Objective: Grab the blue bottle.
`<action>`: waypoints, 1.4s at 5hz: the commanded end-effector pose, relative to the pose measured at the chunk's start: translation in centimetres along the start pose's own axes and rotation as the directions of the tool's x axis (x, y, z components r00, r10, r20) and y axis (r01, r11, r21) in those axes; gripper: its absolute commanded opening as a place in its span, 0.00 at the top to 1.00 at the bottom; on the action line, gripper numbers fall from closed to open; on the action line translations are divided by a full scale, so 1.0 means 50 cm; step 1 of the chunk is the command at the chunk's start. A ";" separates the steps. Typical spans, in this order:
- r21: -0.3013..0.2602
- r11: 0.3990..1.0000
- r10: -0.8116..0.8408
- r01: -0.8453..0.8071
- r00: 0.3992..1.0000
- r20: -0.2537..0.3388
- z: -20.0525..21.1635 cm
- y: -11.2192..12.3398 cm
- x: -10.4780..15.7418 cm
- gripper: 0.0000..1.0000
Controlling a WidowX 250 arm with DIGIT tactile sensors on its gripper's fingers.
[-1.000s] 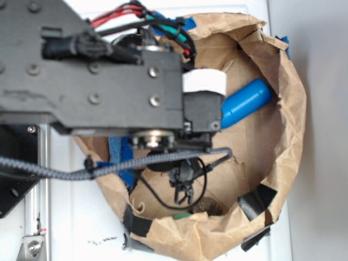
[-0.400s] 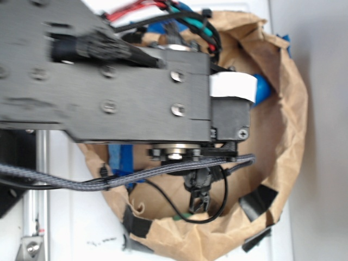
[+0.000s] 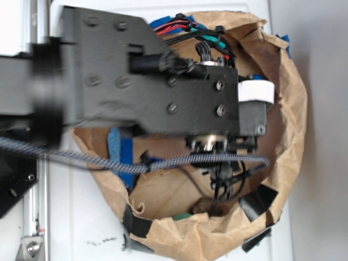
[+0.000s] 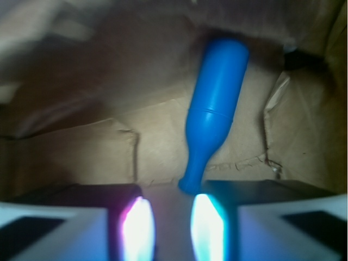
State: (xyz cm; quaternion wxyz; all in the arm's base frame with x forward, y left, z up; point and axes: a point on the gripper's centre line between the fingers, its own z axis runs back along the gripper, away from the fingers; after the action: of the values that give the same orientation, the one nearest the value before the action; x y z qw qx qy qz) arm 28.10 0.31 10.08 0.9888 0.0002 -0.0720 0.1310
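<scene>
The gripper [image 4: 169, 228], jaws apart and empty, is lining up over the blue bottle [image 4: 215, 109] lying in the paper bag [image 3: 288, 136], needing to advance toward its neck before closing.

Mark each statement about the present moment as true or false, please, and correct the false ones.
1. The blue bottle lies on brown paper. True.
2. The bottle's narrow neck points toward the gripper. True.
3. The gripper is shut on the bottle. False: its fingers stand apart, and the neck's tip only reaches near them.
4. In the exterior view the bottle shows in full. False: the arm covers nearly all of it.
5. The paper bag has black tape patches. True.
</scene>
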 end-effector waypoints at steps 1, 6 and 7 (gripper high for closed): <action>-0.003 1.000 0.001 -0.001 0.999 0.045 -0.038 0.016 0.014 0.00; 0.024 1.000 -0.002 0.002 1.000 0.022 -0.072 -0.013 0.082 0.00; 0.029 1.000 0.006 -0.007 1.000 0.027 -0.077 -0.011 0.086 0.00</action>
State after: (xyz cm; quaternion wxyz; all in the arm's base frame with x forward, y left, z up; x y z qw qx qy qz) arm 31.99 0.78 5.26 0.9883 0.0214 -0.0549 0.1404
